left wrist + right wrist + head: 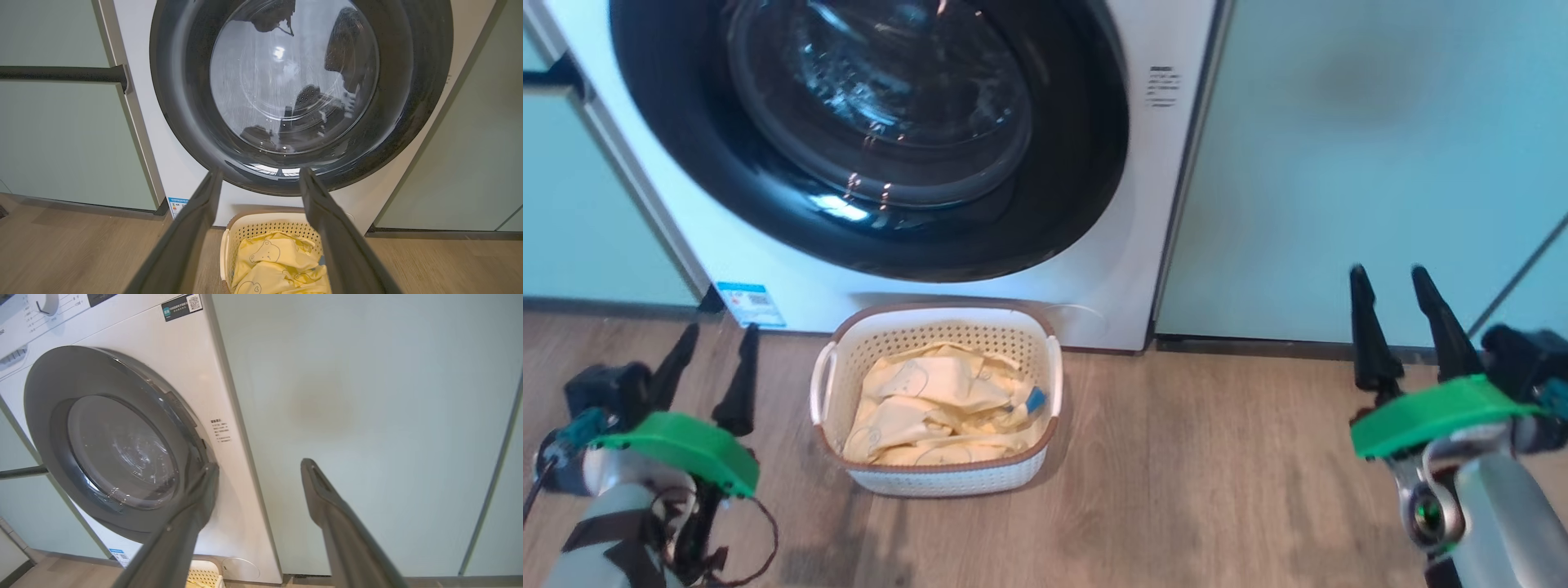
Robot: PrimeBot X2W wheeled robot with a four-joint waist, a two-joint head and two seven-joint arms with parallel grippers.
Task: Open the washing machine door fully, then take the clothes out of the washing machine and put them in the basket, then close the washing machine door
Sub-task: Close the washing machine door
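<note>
My left pincer [720, 329] is spread wide and holds nothing. Just to its right, on the wooden floor [1217, 490], sits the basket [939, 311], and the pale yellow bear-print clothes [939, 408] lie heaped inside it. My right pincer [1388, 273] is likewise spread and empty, hovering well to the right of the basket, in front of the pale green cabinet [1339, 163]; ahead of it and off to its left is the latch side of the washing machine door [874, 106].

Beyond both pincers that door — glossy black ring, bulging glass — lies flat against the white washing machine [1127, 269]; through the glass I make out no fabric, though reflections muddy it.

My reading: unloading is done and the door-closing step is at its end — the task looks all but complete. The next move calls only for a check. If the latch side has not caught, I'd press the right pincer flat on the black ring near that edge, firmly; then I'd draw both arms clear of the basket.
</note>
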